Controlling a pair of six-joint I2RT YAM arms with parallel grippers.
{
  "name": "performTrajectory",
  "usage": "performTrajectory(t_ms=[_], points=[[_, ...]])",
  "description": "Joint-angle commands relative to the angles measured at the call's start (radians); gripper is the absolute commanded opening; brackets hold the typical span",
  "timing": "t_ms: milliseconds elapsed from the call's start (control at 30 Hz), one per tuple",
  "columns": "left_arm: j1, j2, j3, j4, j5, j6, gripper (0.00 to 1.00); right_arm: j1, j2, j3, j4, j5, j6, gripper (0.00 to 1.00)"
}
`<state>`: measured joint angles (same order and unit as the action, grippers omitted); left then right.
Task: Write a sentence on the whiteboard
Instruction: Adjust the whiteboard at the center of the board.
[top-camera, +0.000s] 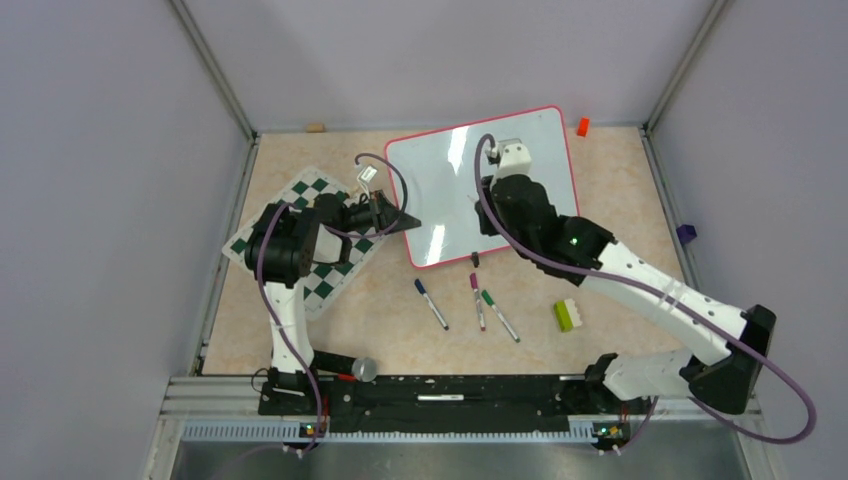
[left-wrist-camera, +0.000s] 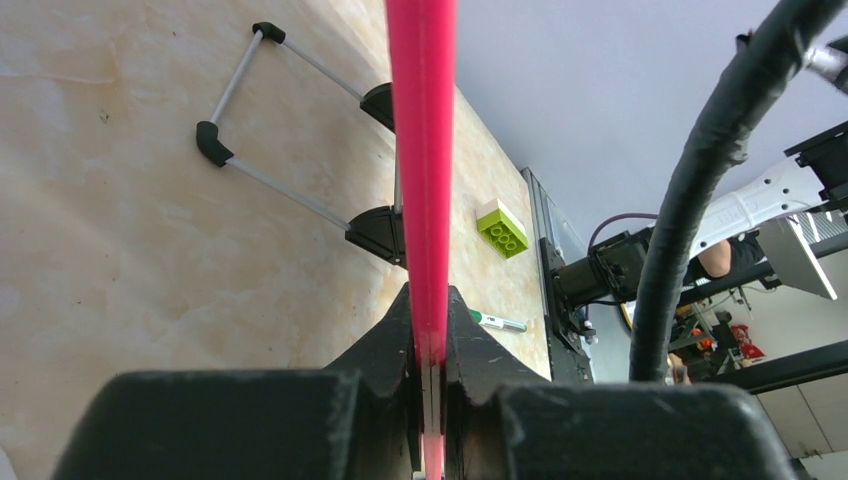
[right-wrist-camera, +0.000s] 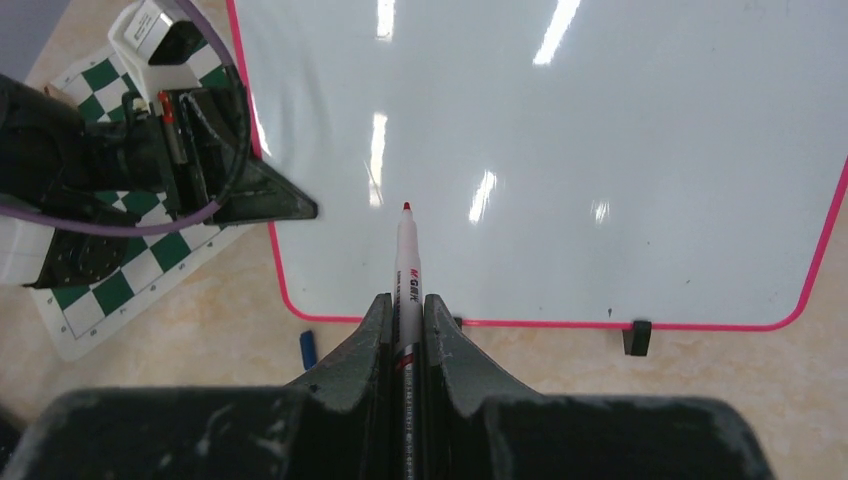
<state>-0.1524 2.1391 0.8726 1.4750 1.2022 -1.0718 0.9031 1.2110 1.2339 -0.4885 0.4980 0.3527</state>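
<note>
Altogether, one whiteboard (top-camera: 440, 200), three loose markers (top-camera: 431, 304), one held marker (right-wrist-camera: 407, 260)

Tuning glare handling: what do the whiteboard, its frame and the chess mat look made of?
The whiteboard looks like a hard glossy coated panel, maybe melamine or enamelled steel; it mirrors the ceiling lights sharply. Its frame looks like smooth red-pink moulded plastic, with uniform colour and a slight sheen. The chess mat is a thin, flat, matte printed sheet with no glare; vinyl or paper, I cannot tell which.
</note>
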Motion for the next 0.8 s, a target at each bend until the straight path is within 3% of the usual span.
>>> performTrajectory(t_ms=[0, 167, 333, 767], points=[[-0.009, -0.009, 0.027, 0.143, 0.01, -0.014, 0.0, 0.006, 0.072, 0.12, 0.051, 0.076, -0.027, 0.0], [-0.01, -0.013, 0.021, 0.145, 0.007, -0.011, 0.0, 0.006, 0.112, 0.185, 0.073, 0.057, -0.055, 0.0], [-0.012, -0.023, 0.001, 0.13, -0.021, 0.003, 0.0, 0.005, 0.056, 0.08, 0.198, -0.18, -0.206, 0.0], [-0.019, -0.026, 0.001, 0.094, -0.026, 0.035, 0.0, 0.005, -0.089, -0.057, 0.254, -0.148, -0.238, 0.0]])
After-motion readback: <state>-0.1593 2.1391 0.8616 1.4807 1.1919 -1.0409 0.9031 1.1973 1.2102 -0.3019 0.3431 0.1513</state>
